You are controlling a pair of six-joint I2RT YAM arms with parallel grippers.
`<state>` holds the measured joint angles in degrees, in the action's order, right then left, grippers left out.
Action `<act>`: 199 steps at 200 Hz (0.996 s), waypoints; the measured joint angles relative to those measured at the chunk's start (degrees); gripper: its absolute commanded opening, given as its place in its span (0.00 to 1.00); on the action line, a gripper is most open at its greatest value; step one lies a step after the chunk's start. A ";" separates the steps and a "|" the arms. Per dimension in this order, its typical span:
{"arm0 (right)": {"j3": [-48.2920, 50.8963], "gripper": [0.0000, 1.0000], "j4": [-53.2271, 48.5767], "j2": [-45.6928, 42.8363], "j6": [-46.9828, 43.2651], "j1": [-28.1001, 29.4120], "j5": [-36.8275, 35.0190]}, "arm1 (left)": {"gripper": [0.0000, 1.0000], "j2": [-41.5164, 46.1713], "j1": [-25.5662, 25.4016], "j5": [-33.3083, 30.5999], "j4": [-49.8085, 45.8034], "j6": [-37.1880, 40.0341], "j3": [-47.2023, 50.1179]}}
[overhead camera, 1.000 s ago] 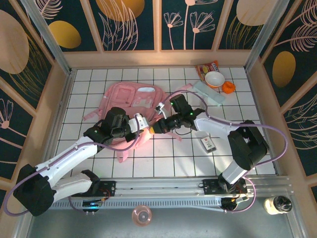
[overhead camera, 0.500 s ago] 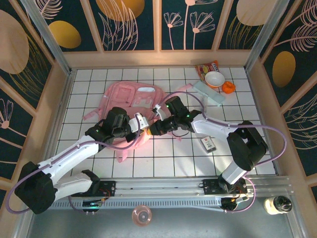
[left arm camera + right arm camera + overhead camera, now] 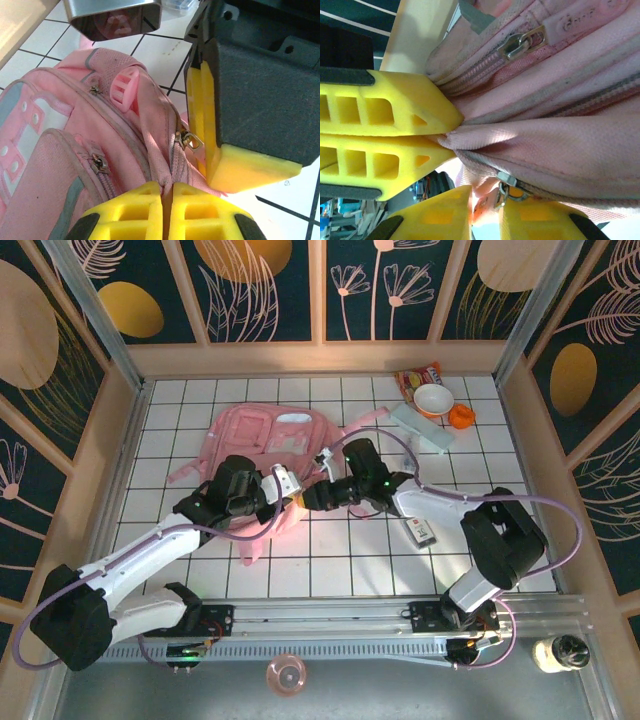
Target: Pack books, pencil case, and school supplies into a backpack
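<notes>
From above, the backpack is lying near the table's far edge; at the left wrist, we are pinching its fabric between the pressed-together fingers of the left gripper; at the right wrist, the barely parted fingers of our right gripper are closing on the zipper pull.

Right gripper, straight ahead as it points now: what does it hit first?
Likely the backpack: bunched pink fabric lies right past the right gripper, beyond the zipper pull at its tips; the left gripper pinches it alongside.
</notes>
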<state>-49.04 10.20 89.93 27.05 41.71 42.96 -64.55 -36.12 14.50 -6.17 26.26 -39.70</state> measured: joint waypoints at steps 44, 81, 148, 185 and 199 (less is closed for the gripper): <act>2.69 0.00 2.43 -2.82 1.14 0.07 -4.81 | 0.00 0.26 0.00 -0.28 0.81 -1.29 0.46; 0.57 0.00 -1.75 -3.76 -3.02 1.31 -6.23 | 0.00 0.11 0.00 -1.11 1.75 -2.01 0.70; -4.42 0.00 -12.79 -1.27 -6.58 0.35 -5.14 | 0.00 -0.76 -0.02 -1.27 1.20 -2.05 0.81; -8.17 0.00 -21.22 -0.76 -11.56 -3.52 -5.27 | 0.00 -0.55 -0.63 -1.25 2.14 -0.81 0.81; -10.56 0.00 -24.00 0.46 -13.46 -3.82 -5.99 | 0.00 -0.28 -0.63 -1.14 2.03 -0.35 0.81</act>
<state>-59.59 -13.80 90.39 13.58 37.89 36.97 -64.84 -36.75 13.37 -4.14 25.91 -38.89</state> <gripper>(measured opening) 0.036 0.057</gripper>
